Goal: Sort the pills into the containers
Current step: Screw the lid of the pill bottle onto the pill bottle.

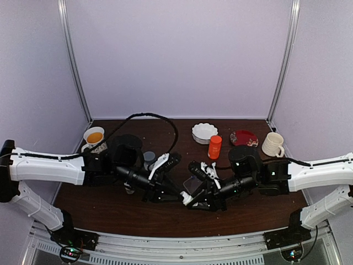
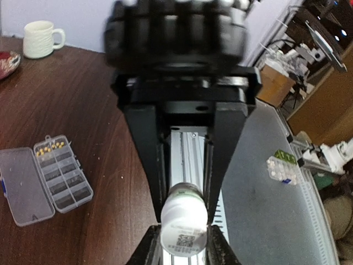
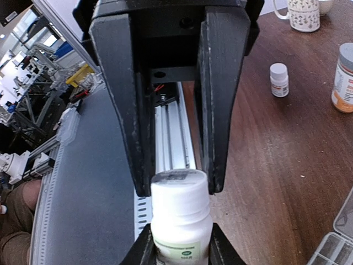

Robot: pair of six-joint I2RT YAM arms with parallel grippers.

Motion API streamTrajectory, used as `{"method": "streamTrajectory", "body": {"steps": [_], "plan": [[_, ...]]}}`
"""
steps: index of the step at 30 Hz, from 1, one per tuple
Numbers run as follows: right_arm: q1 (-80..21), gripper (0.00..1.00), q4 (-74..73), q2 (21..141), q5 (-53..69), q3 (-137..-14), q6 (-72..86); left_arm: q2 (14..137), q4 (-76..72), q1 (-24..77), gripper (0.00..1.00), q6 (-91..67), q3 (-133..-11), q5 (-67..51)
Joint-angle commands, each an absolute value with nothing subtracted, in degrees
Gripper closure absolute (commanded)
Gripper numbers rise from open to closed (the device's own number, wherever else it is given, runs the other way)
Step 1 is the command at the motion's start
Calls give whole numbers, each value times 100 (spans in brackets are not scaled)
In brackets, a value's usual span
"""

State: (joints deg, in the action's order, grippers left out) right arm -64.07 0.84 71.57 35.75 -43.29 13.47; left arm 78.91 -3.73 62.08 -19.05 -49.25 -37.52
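A small white bottle (image 1: pixel 186 200) hangs above the table's near edge between both grippers. My left gripper (image 2: pixel 186 216) is shut on its white cap. My right gripper (image 3: pixel 179 187) is shut on its labelled body. The clear pill box (image 2: pixel 60 174) lies open on the table, its lid (image 2: pixel 22 185) folded flat beside the containers. A few tiny yellowish pills (image 2: pixel 48 148) sit in one end cell; the other cells look empty. One corner of the pill box (image 3: pixel 336 245) shows in the right wrist view.
An orange bottle (image 1: pixel 214 147), a white scalloped bowl (image 1: pixel 204 132), a red plate (image 1: pixel 244 138) and a cream mug (image 1: pixel 272 144) stand at the back right. A cup of orange liquid (image 1: pixel 94 137) is back left. Another small white bottle (image 3: pixel 279 79) and a grey-capped labelled bottle (image 3: pixel 343 77) stand nearby.
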Motion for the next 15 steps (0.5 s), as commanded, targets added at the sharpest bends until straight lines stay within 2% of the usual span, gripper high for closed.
{"method": "streamTrajectory", "body": {"steps": [1,10,15], "plan": [[-6414,92,2690,7040,4211,-4506,2020,8051,-1026,6557,91,531,-5119,-4121],[-6295,92,3499,6976,4711,-4302,2668,8033,-1267,6583,96,3000,-5155,-4530],[-6245,92,3869,7045,5013,-4287,2964,8173,-928,6580,91,4101,-5452,-4776]]}}
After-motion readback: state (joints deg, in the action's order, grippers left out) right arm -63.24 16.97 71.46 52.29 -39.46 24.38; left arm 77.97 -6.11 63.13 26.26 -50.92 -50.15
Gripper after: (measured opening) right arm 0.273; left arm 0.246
